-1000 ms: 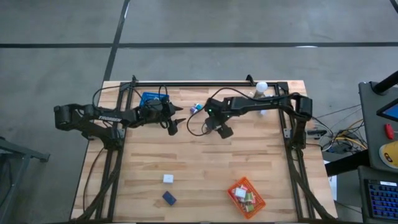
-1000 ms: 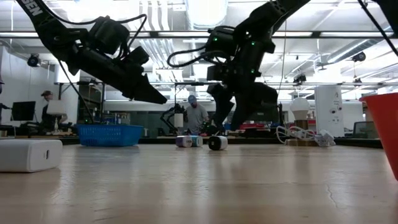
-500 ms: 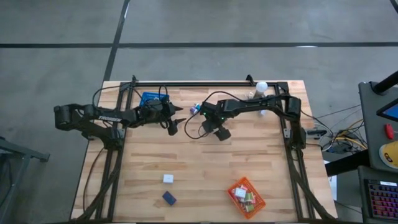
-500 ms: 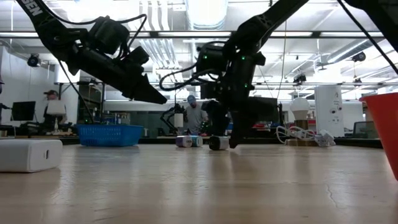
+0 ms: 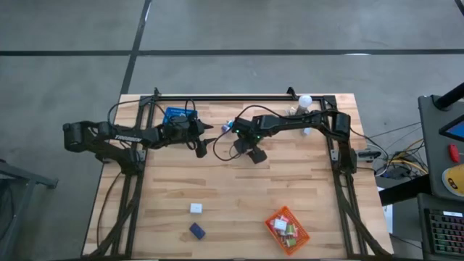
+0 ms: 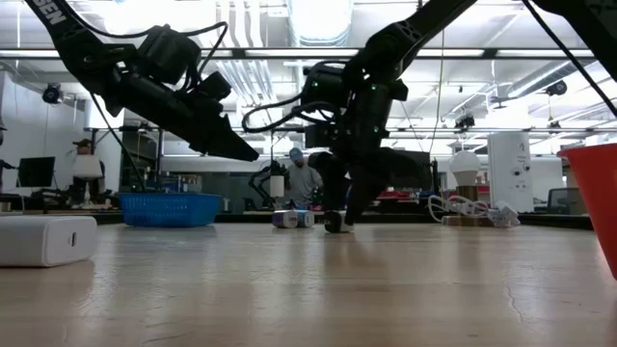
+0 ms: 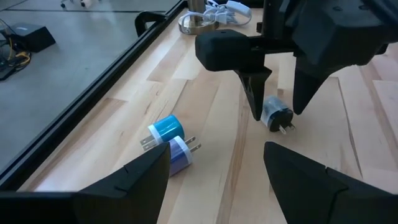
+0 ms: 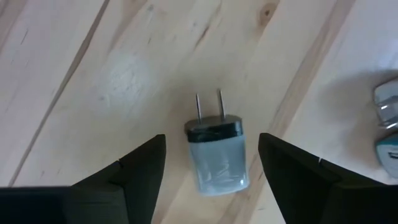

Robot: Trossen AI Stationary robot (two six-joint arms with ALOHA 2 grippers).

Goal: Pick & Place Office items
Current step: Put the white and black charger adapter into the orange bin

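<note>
My right gripper (image 7: pixel 277 106) is down at the table near the centre of the left wrist frame, fingers spread on either side of a small pale-blue plug adapter (image 8: pixel 216 155); a gap shows each side, so nothing is pinched yet. The adapter lies flat on the wood, low-centre in the right wrist frame, its two metal prongs (image 8: pixel 209 106) pointing toward the top of that frame. I judge it light, hard and rigid, with a smooth plastic shell that could slip or skate on the table if one finger lands first. Best hold looks like the two flat sides of the body, below the dark collar and clear of the prongs. My left gripper (image 5: pixel 205 146) hangs above the table left of centre in the high view, fingers apart and holding nothing. Two more plugs, blue and violet (image 7: pixel 169 138), lie together left of centre in the left wrist frame, near the pale one but not touching it.
</note>
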